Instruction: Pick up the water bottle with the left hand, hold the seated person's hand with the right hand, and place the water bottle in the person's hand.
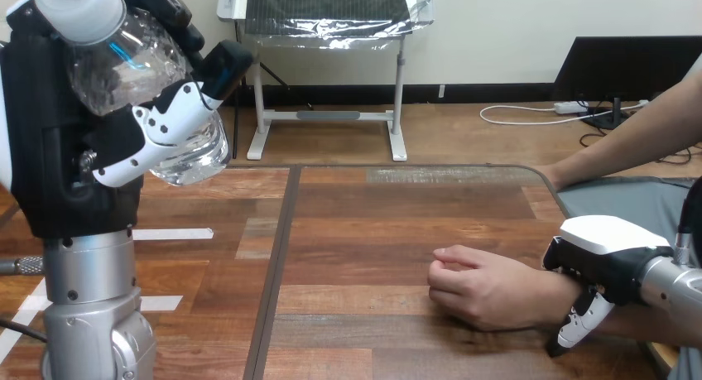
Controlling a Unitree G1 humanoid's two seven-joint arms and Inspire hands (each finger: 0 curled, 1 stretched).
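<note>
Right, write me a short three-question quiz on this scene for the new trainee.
1. True or false: the water bottle stands on the table.
2. Which part of the person does the right hand clasp? A) fingertips B) wrist C) elbow
3. Is the person's hand beside the right hand flat and open, or curled?
Key: 1 false, the left hand holds it raised above the table. 2 B. 3 curled, resting on the table.
</note>
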